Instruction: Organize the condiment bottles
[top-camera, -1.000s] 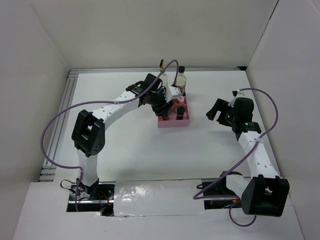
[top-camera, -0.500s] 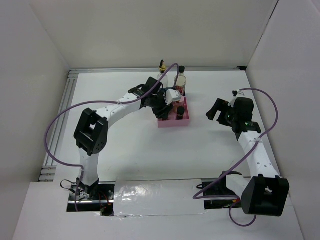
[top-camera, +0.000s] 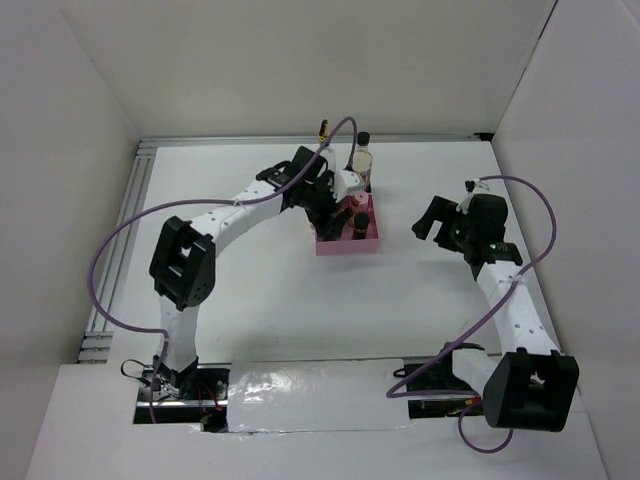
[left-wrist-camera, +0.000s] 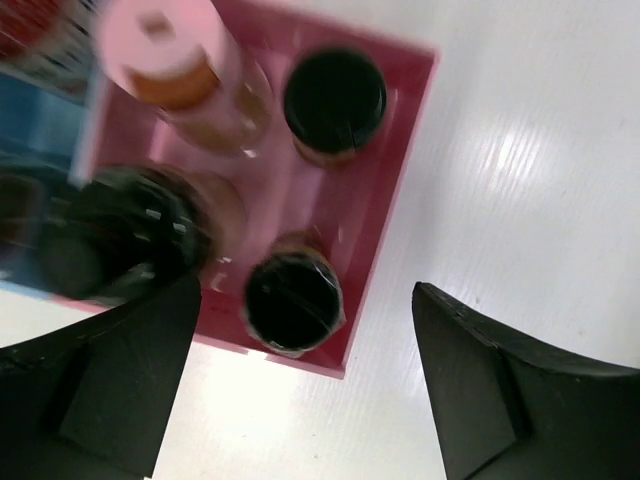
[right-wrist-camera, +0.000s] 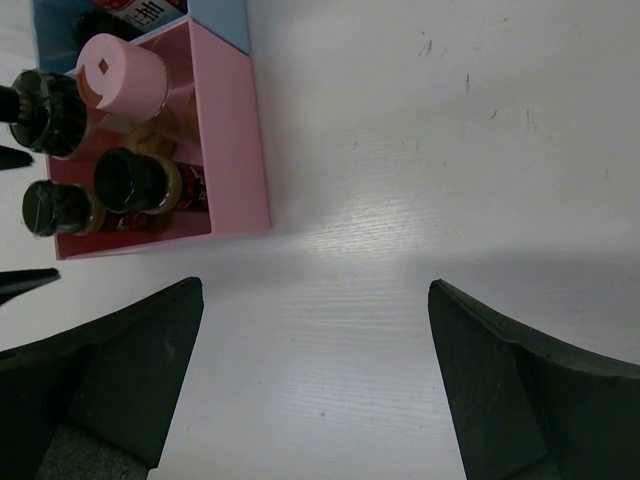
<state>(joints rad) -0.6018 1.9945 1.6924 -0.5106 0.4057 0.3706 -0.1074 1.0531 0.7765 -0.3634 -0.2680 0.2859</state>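
The pink tray (left-wrist-camera: 395, 180) holds three dark-lidded spice jars (left-wrist-camera: 335, 95) (left-wrist-camera: 292, 305) (left-wrist-camera: 110, 235) and a pink-capped jar (left-wrist-camera: 165, 55). My left gripper (left-wrist-camera: 305, 295) hovers open just above the tray's near corner, holding nothing. From above, the left gripper (top-camera: 335, 208) sits over the pink tray (top-camera: 372, 240). Behind it stand the black-capped bottle (top-camera: 362, 155) and the yellow-black pourer top (top-camera: 322, 127), partly hidden by the arm. My right gripper (right-wrist-camera: 315, 290) is open over bare table, right of the pink tray (right-wrist-camera: 235, 130) and the pink-capped jar (right-wrist-camera: 122, 75).
A blue tray (right-wrist-camera: 228, 18) adjoins the pink tray on its far side, with the red-labelled bottle (right-wrist-camera: 140, 12) in it. White walls enclose the table on three sides. A rail (top-camera: 125, 220) runs along the left edge.
My left gripper has opened and let go of a dark-lidded jar, which now stands in the pink tray. The left wrist shifted slightly. The right arm has not moved.
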